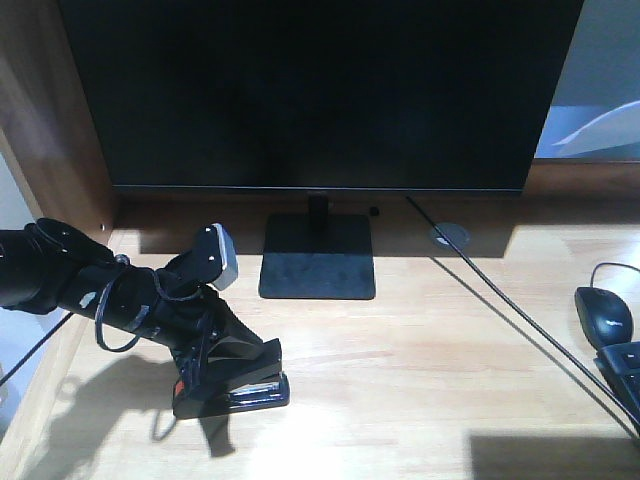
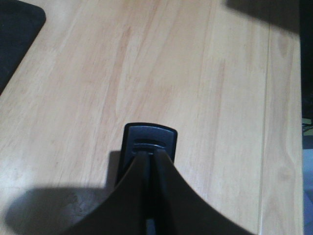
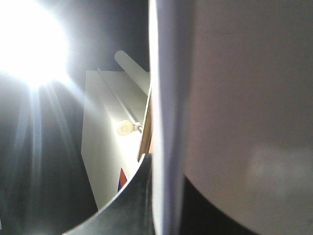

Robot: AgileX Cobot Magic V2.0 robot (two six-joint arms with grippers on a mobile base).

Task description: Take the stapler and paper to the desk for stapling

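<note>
Under the left gripper, the stapler is set on the desk at lower left; the paper is pinched by the right gripper.

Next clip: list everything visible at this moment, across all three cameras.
desk: one, light wood, under everything
monitor: one, black, back centre of the desk, on a square stand
stapler: one, black with red patch, front left on the desk
paper: one sheet or thin stack, white, edge-on in the right wrist view only
grommet: one, grey, right of the stand
cable: one, black, from under the monitor to front right
mouse: one, black, right edge
keyboard: one corner, black, front right edge
left gripper: one, black, shut, over the stapler
right gripper: one, dark, apparently shut on the paper
</note>
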